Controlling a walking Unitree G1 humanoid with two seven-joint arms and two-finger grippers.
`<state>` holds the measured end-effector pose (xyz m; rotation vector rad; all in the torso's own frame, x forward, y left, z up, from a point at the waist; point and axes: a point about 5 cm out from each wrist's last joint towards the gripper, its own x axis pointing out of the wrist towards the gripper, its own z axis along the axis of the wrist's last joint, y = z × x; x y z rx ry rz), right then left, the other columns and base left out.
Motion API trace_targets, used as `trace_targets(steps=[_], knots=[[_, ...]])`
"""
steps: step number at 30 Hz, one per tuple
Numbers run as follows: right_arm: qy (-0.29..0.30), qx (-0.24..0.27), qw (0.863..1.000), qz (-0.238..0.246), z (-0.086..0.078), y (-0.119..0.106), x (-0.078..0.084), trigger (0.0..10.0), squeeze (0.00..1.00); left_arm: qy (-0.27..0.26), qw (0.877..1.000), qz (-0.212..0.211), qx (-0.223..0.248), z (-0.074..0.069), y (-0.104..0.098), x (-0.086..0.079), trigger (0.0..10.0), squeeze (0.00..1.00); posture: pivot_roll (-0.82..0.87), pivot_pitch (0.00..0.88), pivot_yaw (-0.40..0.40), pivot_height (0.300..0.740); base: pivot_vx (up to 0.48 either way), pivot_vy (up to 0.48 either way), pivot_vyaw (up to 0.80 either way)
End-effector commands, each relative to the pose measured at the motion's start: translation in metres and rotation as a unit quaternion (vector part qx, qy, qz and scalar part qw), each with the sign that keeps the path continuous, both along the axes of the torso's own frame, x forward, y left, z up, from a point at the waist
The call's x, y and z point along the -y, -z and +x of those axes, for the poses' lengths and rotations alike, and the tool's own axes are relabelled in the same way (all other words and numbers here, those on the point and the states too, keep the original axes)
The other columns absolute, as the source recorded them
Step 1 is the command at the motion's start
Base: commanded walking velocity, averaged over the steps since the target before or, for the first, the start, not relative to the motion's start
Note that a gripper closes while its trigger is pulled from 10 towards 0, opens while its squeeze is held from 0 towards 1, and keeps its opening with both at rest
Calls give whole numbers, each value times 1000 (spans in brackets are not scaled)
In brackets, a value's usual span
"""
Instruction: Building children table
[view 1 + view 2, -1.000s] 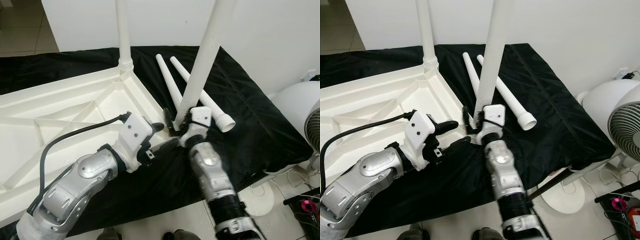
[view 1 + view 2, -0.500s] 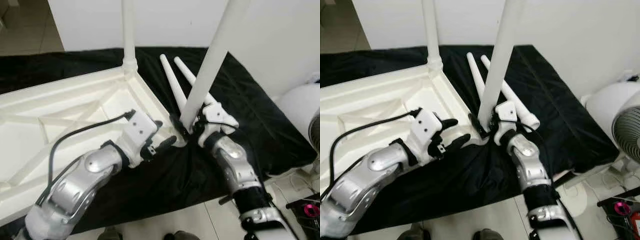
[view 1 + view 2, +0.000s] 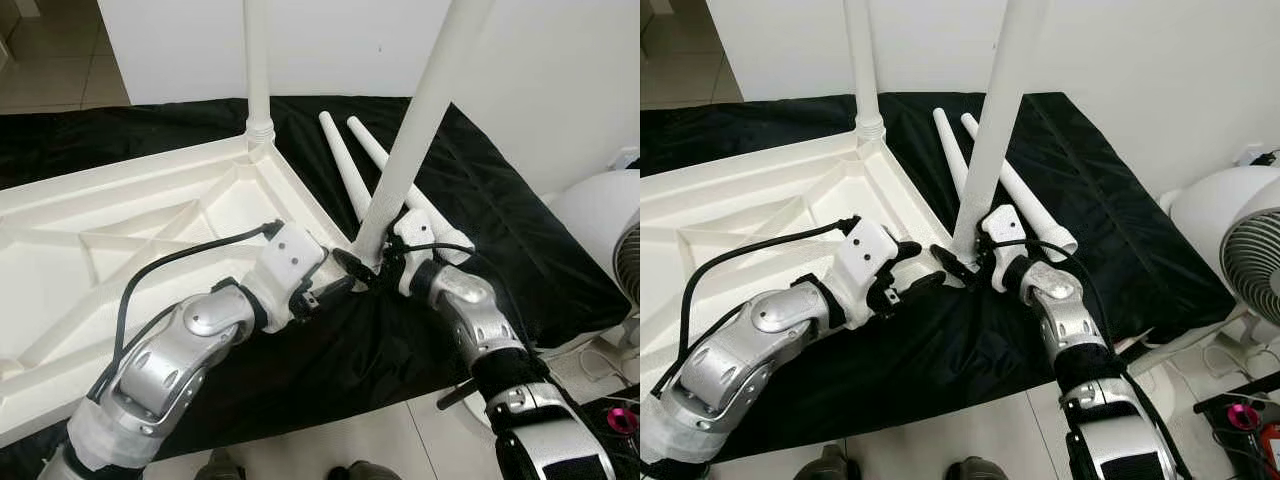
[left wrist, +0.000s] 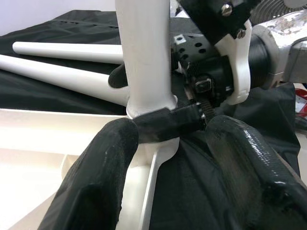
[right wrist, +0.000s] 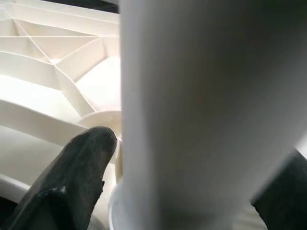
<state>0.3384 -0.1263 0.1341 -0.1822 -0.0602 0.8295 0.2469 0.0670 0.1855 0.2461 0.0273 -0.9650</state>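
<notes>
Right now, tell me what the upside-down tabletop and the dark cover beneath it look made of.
Tabletop: likely moulded plastic, off-white with a soft sheen; the underside shows cast ribs and a rounded leg socket. Cover: seemingly thin synthetic fabric, black and slightly glossy, lying in creases and draping over the edge.

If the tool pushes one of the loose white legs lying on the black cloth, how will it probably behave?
The loose leg is round and tapered, so it would likely roll, curving toward its thin end. It looks like stiff, smooth plastic, probably light and slippery to grip. The soft cloth may slow its rolling.
</notes>
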Motion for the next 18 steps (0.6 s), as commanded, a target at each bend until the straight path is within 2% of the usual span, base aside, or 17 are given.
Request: trace_targets(steps=[1,3,4,6,7,8,9,10,11,18], knots=[[-3,-1,1000,-15,4,2,-1,6627,0,-45,999,5,7,5,0,-2,10000,0,40,15,-49,740,0,0,0],[-4,-1,1000,-17,6,1,-1,6627,0,-44,999,5,7,6,0,-1,10000,0,40,15,-49,740,0,0,0],[-7,-1,1000,-19,7,1,-2,5686,0,-42,999,5,7,5,-1,0,10000,0,40,15,-49,740,0,0,0],[-9,-1,1000,-19,8,1,-3,5686,0,-41,999,6,7,5,-1,0,10000,0,40,15,-49,740,0,0,0],[-12,-3,1000,-21,9,2,-3,3804,0,-40,999,5,7,5,-1,1,10000,0,47,6,-47,740,0,0,0],[-12,-3,1000,-21,9,2,-3,3804,0,-40,999,5,7,5,-1,1,10000,0,47,6,-47,740,0,0,0],[-12,-6,1000,-21,10,2,-2,2275,0,-39,999,5,7,5,-2,1,10000,0,47,6,-47,740,0,0,0],[-12,-6,1000,-21,10,2,-2,2275,0,-39,999,5,7,5,-2,1,10000,0,47,6,-47,740,0,0,0],[-11,-9,1000,-16,12,2,-2,78,0,-38,999,4,7,5,-2,1,10000,0,50,3,-48,740,0,0,0],[-12,-26,1000,-5,11,7,0,0,0,-37,999,3,6,4,-3,1,10000,0,54,3,-51,740,0,0,0]])
